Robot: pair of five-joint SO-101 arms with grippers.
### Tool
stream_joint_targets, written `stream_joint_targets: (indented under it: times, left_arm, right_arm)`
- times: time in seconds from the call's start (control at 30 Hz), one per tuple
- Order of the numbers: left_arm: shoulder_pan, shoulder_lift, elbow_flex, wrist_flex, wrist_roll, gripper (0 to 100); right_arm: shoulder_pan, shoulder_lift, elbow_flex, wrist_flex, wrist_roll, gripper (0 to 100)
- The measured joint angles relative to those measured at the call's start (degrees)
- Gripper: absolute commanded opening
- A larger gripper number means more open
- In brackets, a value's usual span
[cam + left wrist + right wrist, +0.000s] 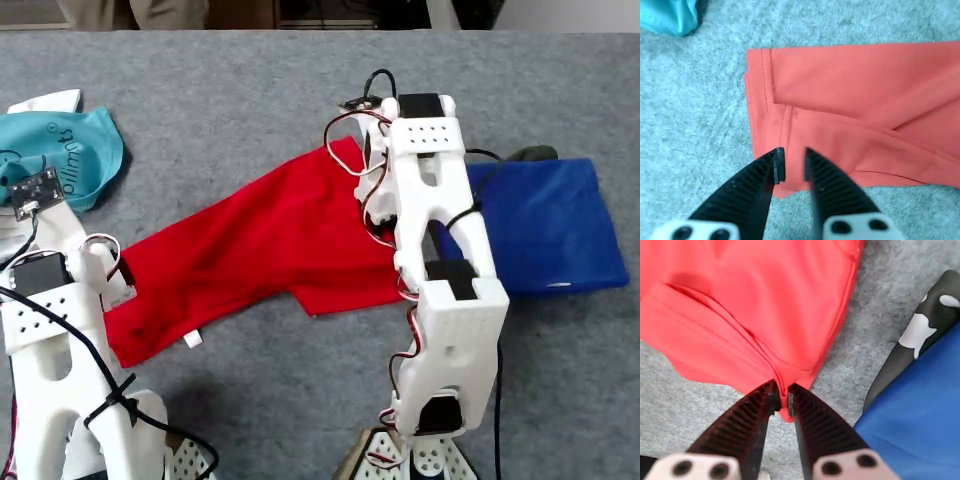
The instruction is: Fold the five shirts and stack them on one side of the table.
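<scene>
Red shirt laid slantwise across the grey table, with one gripper at each end.

The far end of the red shirt and the near edge of the folded blue shirt are covered by the right arm in the high view. A camouflage shirt is mostly hidden behind the blue one. A white cloth beside the teal shirt is partly covered by it, so four shirts are counted with certainty. The right gripper is clamped on a corner of the red shirt. The left gripper is held over the hem corner, jaws slightly apart.
</scene>
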Motion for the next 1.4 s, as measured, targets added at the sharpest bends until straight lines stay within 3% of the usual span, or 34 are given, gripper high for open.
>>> stream_joint_targets:
  times: [0.13,0.27,0.57,0.87,1.4]
  left_arm:
    - [0.0,0.0,0.0,-0.2,0.0,4]
    - [-1.7,0.0,1.9,-4.2,-0.2,12]
    - [-5.5,11.3,5.1,-14.2,-1.1,11]
    - [-5.5,28.3,-1.2,-14.8,-1.1,12]
    - [-5.5,29.6,-1.3,-16.7,-0.2,12]
  right_arm:
    - [0.0,0.0,0.0,0.0,0.0,0.4]
    - [0.0,0.0,0.0,0.0,0.0,0.4]
    - [0.0,0.0,0.0,0.0,0.0,0.4]
    - [0.0,0.0,0.0,0.0,0.0,0.4]
    - [0.0,0.0,0.0,0.0,0.0,0.4]
